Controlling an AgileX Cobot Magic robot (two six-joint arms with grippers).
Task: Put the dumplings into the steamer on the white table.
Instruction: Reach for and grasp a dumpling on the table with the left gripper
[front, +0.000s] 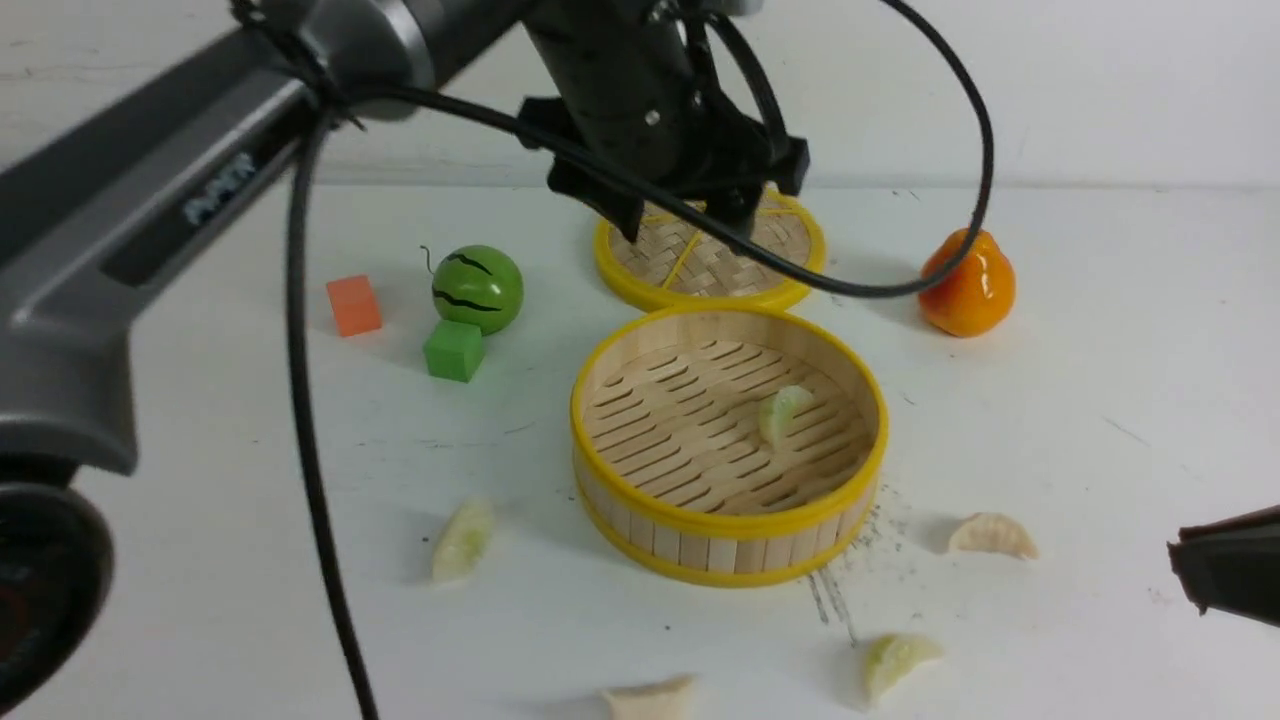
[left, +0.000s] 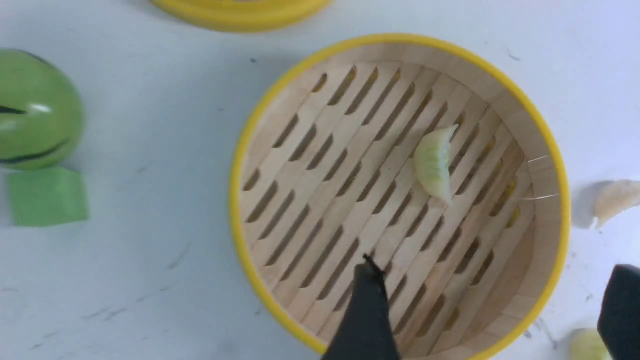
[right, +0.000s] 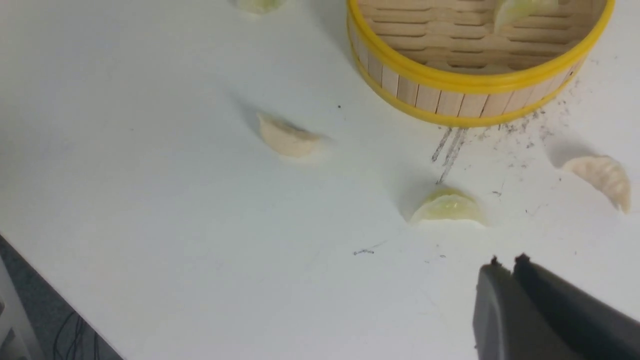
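The steamer (front: 722, 524) stands mid-table with one greenish dumpling (front: 783, 412) on its slatted floor. Four more dumplings lie on the white table (front: 250, 560): one front left (front: 463, 540), one right (front: 992, 535), one front right (front: 898, 660), one at the front edge (front: 650, 698). My left gripper (front: 685, 222) hangs open and empty above the steamer; in the left wrist view (left: 495, 295) the steamer (left: 240, 200) and its dumpling (left: 434, 162) lie below. My right gripper (right: 507, 261) is shut and empty, raised at the front right (front: 1225, 560), near a greenish dumpling (right: 447, 206).
The woven yellow-rimmed lid (front: 710, 262) lies behind the steamer. A toy watermelon (front: 477, 288), a green cube (front: 454, 350) and an orange cube (front: 353, 305) stand at the left. An orange pear (front: 967, 283) stands at the back right. The left arm's cable (front: 310, 430) hangs at the front left.
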